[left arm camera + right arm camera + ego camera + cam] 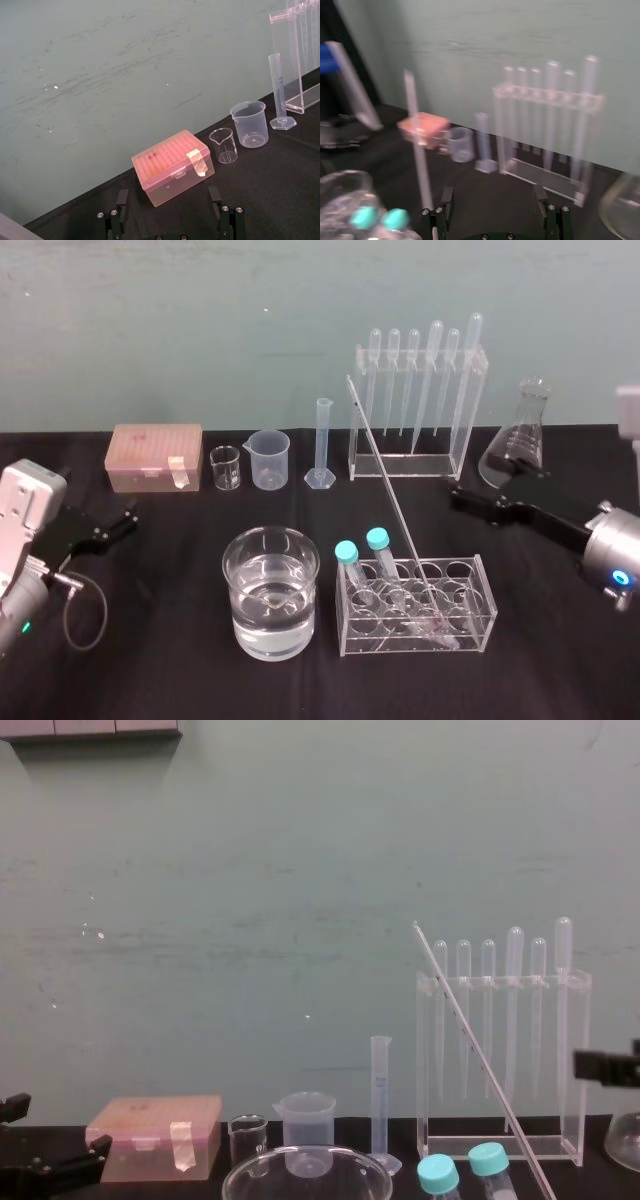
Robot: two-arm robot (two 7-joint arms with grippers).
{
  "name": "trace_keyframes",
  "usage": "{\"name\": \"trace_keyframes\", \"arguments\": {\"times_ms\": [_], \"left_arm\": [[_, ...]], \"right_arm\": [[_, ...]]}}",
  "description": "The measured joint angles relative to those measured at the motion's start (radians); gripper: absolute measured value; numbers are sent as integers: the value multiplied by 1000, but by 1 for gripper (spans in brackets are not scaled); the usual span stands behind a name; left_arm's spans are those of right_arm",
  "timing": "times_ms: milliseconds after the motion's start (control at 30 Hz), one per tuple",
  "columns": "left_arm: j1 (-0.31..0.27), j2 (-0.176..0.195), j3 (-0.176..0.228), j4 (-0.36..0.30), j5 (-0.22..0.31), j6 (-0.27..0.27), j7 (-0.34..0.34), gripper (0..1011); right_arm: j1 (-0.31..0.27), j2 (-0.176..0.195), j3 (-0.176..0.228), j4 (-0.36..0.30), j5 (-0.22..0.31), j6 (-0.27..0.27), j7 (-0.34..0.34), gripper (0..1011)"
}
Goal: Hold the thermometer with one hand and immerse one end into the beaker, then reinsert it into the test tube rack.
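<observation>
head view showed the thermometer [392,495] standing in the test tube rack [480,615] near the front of the black table [160,660]. its bottom end sat down inside the rack and its top leaned over to the left. it crossed in front of the tall clear stand [400,465] that held the pipettes [412,380]. two tubes with teal caps [346,552] stood in the left end of the same rack. the beaker [270,645] had water in it and stood just beside the rack, on its left, not touching it. the left gripper [125,520] was low over the left side of the table, well apart from the beaker and nearer to the robot than the pink box [155,455]. left wrist view showed its fingers [120,202] spread apart with nothing between them. the right gripper [485,488] was on the right side, near the glass flask [520,440] and behind the rack, not touching the thermometer. right wrist view showed its fingers [540,200] apart too, holding nothing.
</observation>
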Motion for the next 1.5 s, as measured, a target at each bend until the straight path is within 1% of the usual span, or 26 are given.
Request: {"name": "trace_keyframes", "arguments": {"times_ms": [33, 67, 167, 233, 300, 333, 400, 433, 467, 500, 567, 633, 667, 767, 867, 967, 1133, 1367, 1500], "left_arm": [[0, 0, 0, 0, 0, 0, 0, 1008], [0, 0, 0, 0, 0, 0, 0, 1008], [0, 0, 0, 0, 0, 0, 0, 1008], [0, 0, 0, 0, 0, 0, 0, 1008], [0, 0, 0, 0, 0, 0, 0, 1008], [0, 0, 0, 0, 0, 0, 0, 1008], [0, 0, 0, 0, 0, 0, 0, 1008], [0, 0, 0, 0, 0, 0, 0, 1008], [0, 0, 0, 0, 0, 0, 0, 1008], [0, 0, 0, 0, 0, 0, 0, 1008], [0, 0, 0, 0, 0, 0, 0, 1008], [0, 0, 0, 0, 0, 0, 0, 1008], [0, 0, 0, 0, 0, 0, 0, 1008], [0, 0, 0, 0, 0, 0, 0, 1008], [0, 0, 0, 0, 0, 0, 0, 1008], [0, 0, 0, 0, 0, 0, 0, 1008], [0, 0, 0, 0, 0, 0, 0, 1008], [0, 0, 0, 0, 0, 0, 0, 1008], [0, 0, 0, 0, 0, 0, 0, 1008]], "right_arm": [[6, 2, 0, -7, 7, 10, 15, 1003], [20, 8, -2, -18, 21, 29, 49, 1003], [46, 13, -13, -33, 36, 48, 88, 1003], [83, 18, -34, -46, 45, 58, 130, 1003], [104, 18, -49, -48, 43, 61, 142, 1003], [129, 14, -70, -46, 32, 66, 145, 1003], [157, 6, -92, -36, 14, 76, 142, 1003], [184, -6, -115, -23, -7, 87, 135, 1003], [184, -6, -115, -23, -7, 87, 135, 1003], [198, -12, -125, -16, -17, 92, 130, 1003], [240, -36, -159, 9, -50, 109, 119, 1003], [269, -57, -181, 29, -70, 125, 112, 1003], [269, -57, -181, 29, -70, 125, 112, 1003], [301, -85, -202, 50, -90, 145, 103, 1003], [317, -101, -211, 59, -96, 157, 100, 1003], [326, -109, -216, 63, -102, 166, 99, 1003], [333, -113, -222, 64, -110, 179, 96, 1003], [333, -112, -221, 64, -110, 179, 96, 1003], [333, -112, -221, 64, -110, 177, 96, 953]]}}
